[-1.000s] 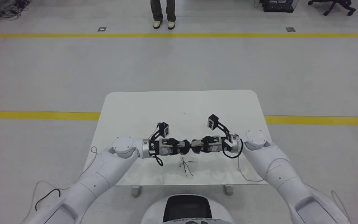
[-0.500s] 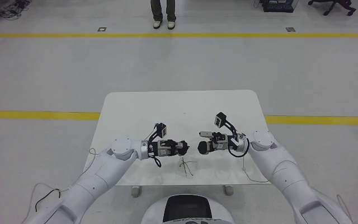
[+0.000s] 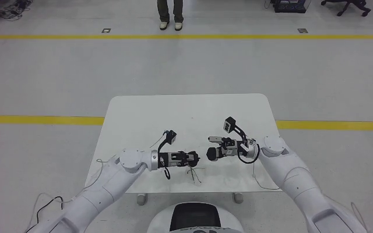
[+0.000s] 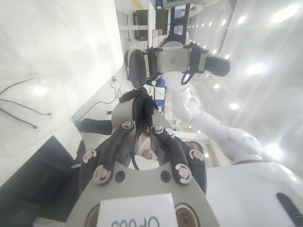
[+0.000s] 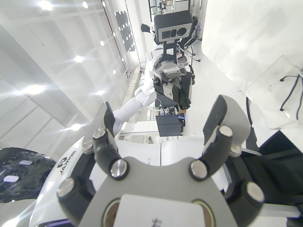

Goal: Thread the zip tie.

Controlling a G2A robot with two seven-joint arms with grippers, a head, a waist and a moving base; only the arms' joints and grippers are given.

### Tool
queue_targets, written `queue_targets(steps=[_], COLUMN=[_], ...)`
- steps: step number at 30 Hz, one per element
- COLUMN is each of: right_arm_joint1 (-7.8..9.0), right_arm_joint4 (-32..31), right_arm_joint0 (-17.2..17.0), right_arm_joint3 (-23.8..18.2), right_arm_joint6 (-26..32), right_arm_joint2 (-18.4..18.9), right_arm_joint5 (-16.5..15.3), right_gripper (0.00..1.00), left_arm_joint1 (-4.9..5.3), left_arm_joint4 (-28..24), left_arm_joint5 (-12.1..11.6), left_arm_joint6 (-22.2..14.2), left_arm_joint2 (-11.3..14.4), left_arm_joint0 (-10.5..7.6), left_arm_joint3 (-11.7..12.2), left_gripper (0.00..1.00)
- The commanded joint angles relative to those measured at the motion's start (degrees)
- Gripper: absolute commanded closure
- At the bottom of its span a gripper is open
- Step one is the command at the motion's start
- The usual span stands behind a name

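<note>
Left gripper (image 4: 142, 103) hangs over the table (image 3: 134, 110), toward its front edge, clamped shut; right gripper (image 5: 165, 113) faces it, apart, spread wide, empty. Black zip tie (image 4: 127, 98) sits in the left tips, end poking out: likely best approached slowly, squarely, closing once centred.

White table (image 3: 186, 113), yellow floor lines (image 3: 52, 120)

gap btw left tool (image 3: 195, 156) & right tool (image 3: 208, 154), room to pass; loose zip ties (image 3: 195, 173) on bench (image 3: 186, 110) just beneath left tool.
</note>
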Motion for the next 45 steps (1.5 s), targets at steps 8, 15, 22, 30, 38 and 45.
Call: queue_targets(steps=[8,15,22,30,38,45], right_arm_joint1=[0.00,0.00,0.00,0.00,0.00,0.00], right_arm_joint4=[0.00,0.00,0.00,0.00,0.00,0.00], right_arm_joint0=[0.00,0.00,0.00,0.00,0.00,0.00], right_arm_joint3=[0.00,0.00,0.00,0.00,0.00,0.00], right_arm_joint6=[0.00,0.00,0.00,0.00,0.00,0.00], right_arm_joint2=[0.00,0.00,0.00,0.00,0.00,0.00], right_arm_joint5=[0.00,0.00,0.00,0.00,0.00,0.00], right_gripper=[0.00,0.00,0.00,0.00,0.00,0.00], left_arm_joint1=[2.04,2.47,2.48,2.77,3.83,4.45], left_arm_joint4=[11.02,14.39,14.61,17.57,23.70,20.18], left_arm_joint5=[0.57,0.57,0.57,0.57,0.57,0.57], left_arm_joint6=[4.93,4.81,4.63,5.41,5.86,3.02], left_arm_joint2=[-7.30,-11.01,-11.09,-12.12,-14.13,-16.40], left_arm_joint0=[7.11,10.45,10.52,11.48,14.07,15.00], left_arm_joint3=[-7.98,-12.21,-12.31,-15.37,-17.65,-18.77], left_gripper=[1.00,1.00,1.00,1.00,1.00,1.00])
